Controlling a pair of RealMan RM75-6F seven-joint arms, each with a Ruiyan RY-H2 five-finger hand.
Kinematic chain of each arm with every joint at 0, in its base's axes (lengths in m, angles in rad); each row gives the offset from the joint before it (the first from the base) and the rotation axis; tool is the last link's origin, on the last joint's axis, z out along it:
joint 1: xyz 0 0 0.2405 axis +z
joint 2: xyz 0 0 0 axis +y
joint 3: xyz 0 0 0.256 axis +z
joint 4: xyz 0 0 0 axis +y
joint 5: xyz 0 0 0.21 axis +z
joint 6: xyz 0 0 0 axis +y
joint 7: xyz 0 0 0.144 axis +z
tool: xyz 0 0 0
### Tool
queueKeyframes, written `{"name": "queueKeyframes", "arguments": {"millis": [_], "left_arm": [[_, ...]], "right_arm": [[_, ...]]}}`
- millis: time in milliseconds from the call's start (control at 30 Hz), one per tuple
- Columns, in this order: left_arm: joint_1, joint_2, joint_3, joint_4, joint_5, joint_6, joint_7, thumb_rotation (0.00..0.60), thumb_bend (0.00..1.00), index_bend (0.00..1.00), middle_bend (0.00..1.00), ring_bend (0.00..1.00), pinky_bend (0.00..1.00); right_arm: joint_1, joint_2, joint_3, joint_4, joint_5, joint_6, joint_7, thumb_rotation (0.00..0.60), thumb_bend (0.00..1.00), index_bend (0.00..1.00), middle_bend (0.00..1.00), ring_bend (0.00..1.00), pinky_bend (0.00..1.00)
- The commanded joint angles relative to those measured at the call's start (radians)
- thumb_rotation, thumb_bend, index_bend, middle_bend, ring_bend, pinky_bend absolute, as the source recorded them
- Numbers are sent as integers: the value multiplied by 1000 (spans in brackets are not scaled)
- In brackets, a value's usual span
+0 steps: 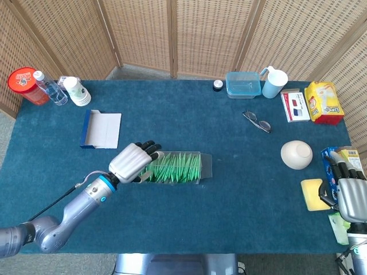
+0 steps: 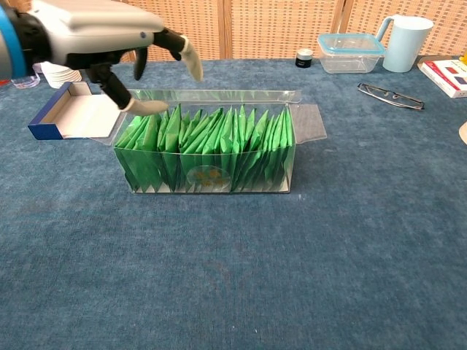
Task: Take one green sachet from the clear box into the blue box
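Worktop [image 1: 229,195] covered in dark blue carpet-like cloth; woven rattan folding screens [image 1: 172,34] behind, at 12 o'clock. Clear plastic box [image 2: 211,149] packed with upright green sachets [image 2: 219,138] sits mid-table; the open blue cardboard box [image 1: 101,129] lies at its 10 o'clock. Left robot hand [image 1: 132,162] hovers over the box's left end, fingers spread, holding nothing. Right robot hand [image 1: 351,197] hovers at 4 o'clock edge; grip unclear.

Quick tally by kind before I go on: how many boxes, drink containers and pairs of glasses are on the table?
Boxes: 7 (clear box, blue box, lidded tub, red-and-white box, yellow box, two boxes by the right hand)
Drink containers: 3 (pitcher, water bottle, paper cups)
Glasses: 1 (eyeglasses)
Total: 11
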Motion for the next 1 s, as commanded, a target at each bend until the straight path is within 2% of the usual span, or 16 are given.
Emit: {"name": "queueKeyframes", "arguments": {"millis": [33,600,767,900,1000], "left_arm": [[-25,-4,0,8,-17,-19,-1,527,375,272,194,172,422],[-126,-25,17,82,-148,-66,3,512,421,287,193,172,422],[-144,-36,25,110,-176,-65,-6,503,488,314,193,172,422],[-160,-40,17,128,-212,-83,-46,494,566,328,193,172,422],[-169,-37,13,137,-222,-90,-67,492,574,328,192,172,422]], "right_arm": [[-3,-1,0,4,1,2,5,274,718,134,144,180,289],[-12,-2,2,11,4,8,12,273,718,134,144,180,289],[-10,-3,3,9,3,5,8,273,718,134,144,180,289],[-9,-8,3,8,4,2,7,315,718,134,144,181,289],[-11,-11,2,7,9,1,6,319,718,134,144,181,289]]}}
